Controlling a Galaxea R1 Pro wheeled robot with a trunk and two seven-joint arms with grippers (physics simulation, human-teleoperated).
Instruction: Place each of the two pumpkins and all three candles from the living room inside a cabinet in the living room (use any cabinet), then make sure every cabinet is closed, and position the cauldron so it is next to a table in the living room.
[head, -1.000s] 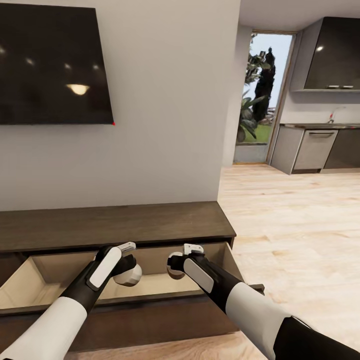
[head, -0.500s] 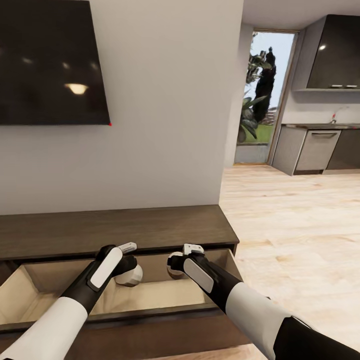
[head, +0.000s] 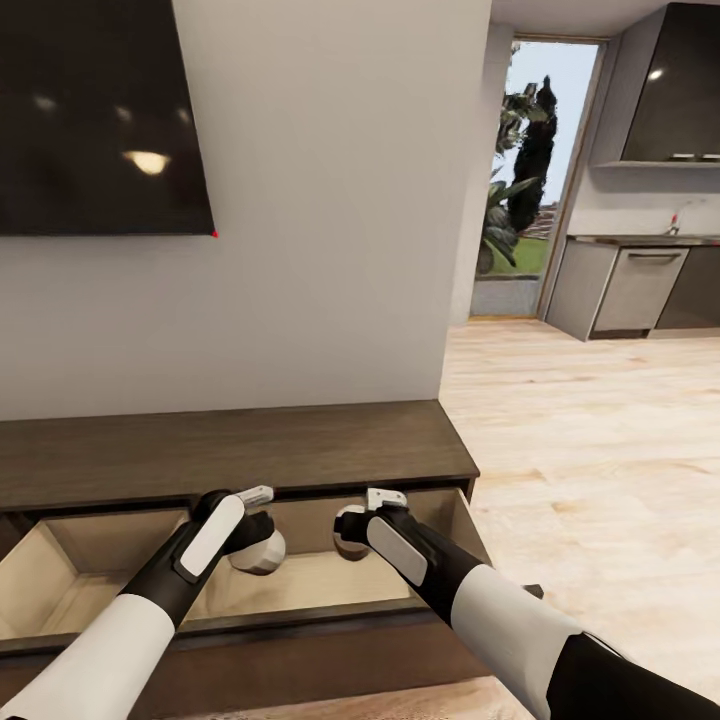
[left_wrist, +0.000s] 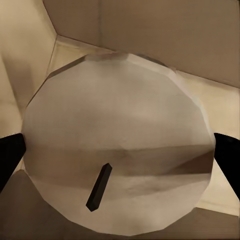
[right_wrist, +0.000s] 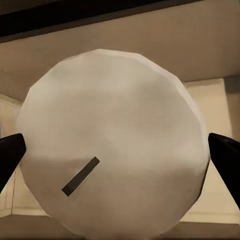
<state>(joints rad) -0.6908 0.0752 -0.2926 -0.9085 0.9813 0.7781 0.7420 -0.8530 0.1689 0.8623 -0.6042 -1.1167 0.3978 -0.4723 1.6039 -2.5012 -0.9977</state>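
both arms are over the open drawer (head: 300, 585) of the dark-brown cabinet (head: 230, 450). left gripper (head: 258, 545) is clamped on a pale candle (left_wrist: 117, 150), fingers (left_wrist: 10, 155) tight on both sides. right gripper (head: 350, 528) grips a second candle (right_wrist: 112, 145) the same way, wick up, above the drawer floor.

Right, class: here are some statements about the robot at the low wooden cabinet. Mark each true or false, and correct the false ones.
1. The cabinet has its drawer pulled open. True.
2. The left gripper holds a pumpkin. False: it holds a pale candle.
3. The right gripper is shut on a candle. True.
4. Both candles already lie on the drawer floor. False: both are held in the grippers above it.
5. A dark screen hangs on the wall above the cabinet. True.
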